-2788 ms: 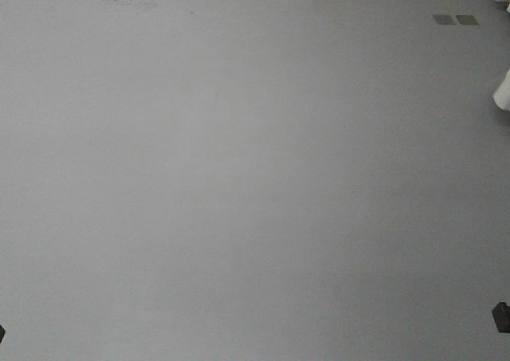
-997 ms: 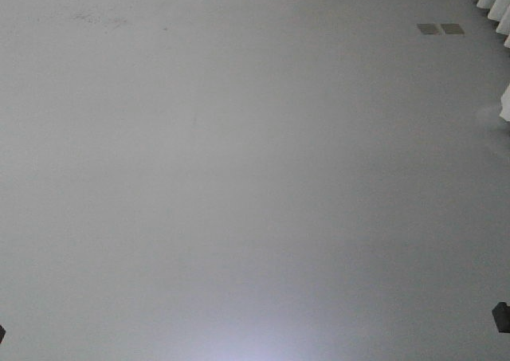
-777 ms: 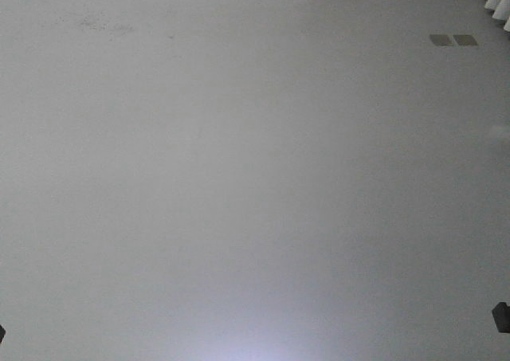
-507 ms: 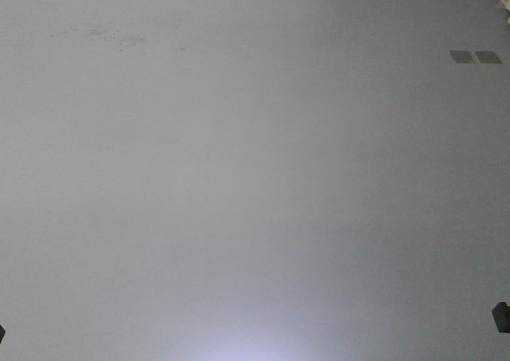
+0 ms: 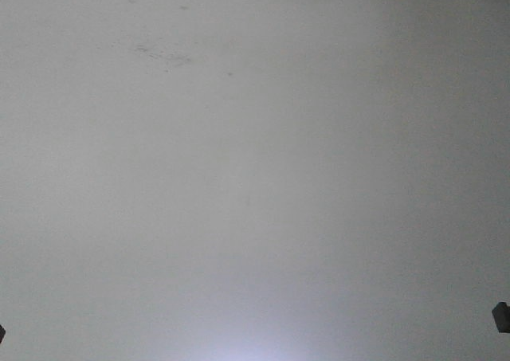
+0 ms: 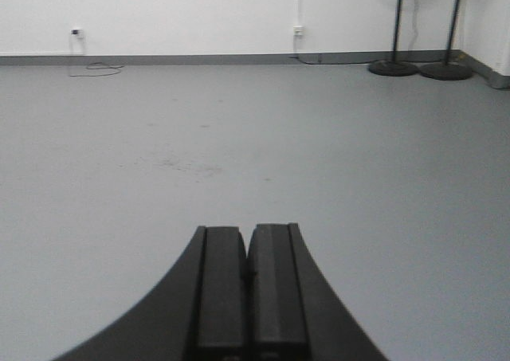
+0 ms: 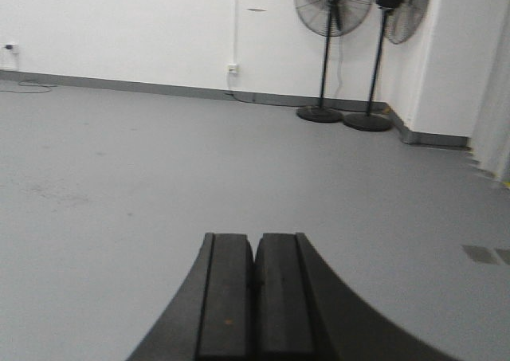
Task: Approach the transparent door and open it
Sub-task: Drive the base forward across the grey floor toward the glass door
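The transparent door is out of view in every frame. My left gripper (image 6: pixel 248 232) is shut and empty, pointing over bare grey floor toward a white wall. My right gripper (image 7: pixel 255 238) is shut and empty, also held over the grey floor. The front view shows only grey floor (image 5: pixel 255 170) with a faint scuff mark (image 5: pixel 163 55) at the upper left.
Two pedestal fans (image 7: pixel 333 10) stand at the far wall by a corner; their bases also show in the left wrist view (image 6: pixel 394 68). Wall sockets (image 6: pixel 76 33) with a loose cable (image 6: pixel 96 68) sit at the baseboard. Two floor plates (image 7: pixel 481 253) and a white curtain edge (image 7: pixel 490 90) lie to the right.
The view has swung left: the two floor plates and white curtain slid right and out of the front view, and the scuff mark moved right and down. Both grippers stay shut.
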Controlling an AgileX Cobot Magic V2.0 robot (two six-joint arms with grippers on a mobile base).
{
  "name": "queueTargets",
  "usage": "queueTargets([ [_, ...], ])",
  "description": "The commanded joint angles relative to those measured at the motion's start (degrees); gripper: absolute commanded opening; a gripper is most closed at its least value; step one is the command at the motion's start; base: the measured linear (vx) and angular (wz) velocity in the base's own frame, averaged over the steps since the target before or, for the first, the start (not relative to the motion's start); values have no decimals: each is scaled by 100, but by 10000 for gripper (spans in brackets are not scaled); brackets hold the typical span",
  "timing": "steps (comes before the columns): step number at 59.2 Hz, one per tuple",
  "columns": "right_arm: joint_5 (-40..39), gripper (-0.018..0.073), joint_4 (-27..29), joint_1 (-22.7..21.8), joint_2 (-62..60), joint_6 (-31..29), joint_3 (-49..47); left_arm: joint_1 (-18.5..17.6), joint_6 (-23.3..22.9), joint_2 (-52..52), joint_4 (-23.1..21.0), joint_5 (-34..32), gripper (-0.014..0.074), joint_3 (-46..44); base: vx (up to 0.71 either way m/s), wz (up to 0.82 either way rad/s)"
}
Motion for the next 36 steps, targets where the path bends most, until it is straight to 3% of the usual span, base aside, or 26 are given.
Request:
queueTargets([
  [1, -489, -8, -28, 5, -84, -51, 69, -21, -55, -62, -38, -482, -6, 178, 57, 36],
  [36, -489, -8, -28, 5, -84, -51, 69, -21, -55, -62, -38, -482, -6, 178, 60, 37],
])
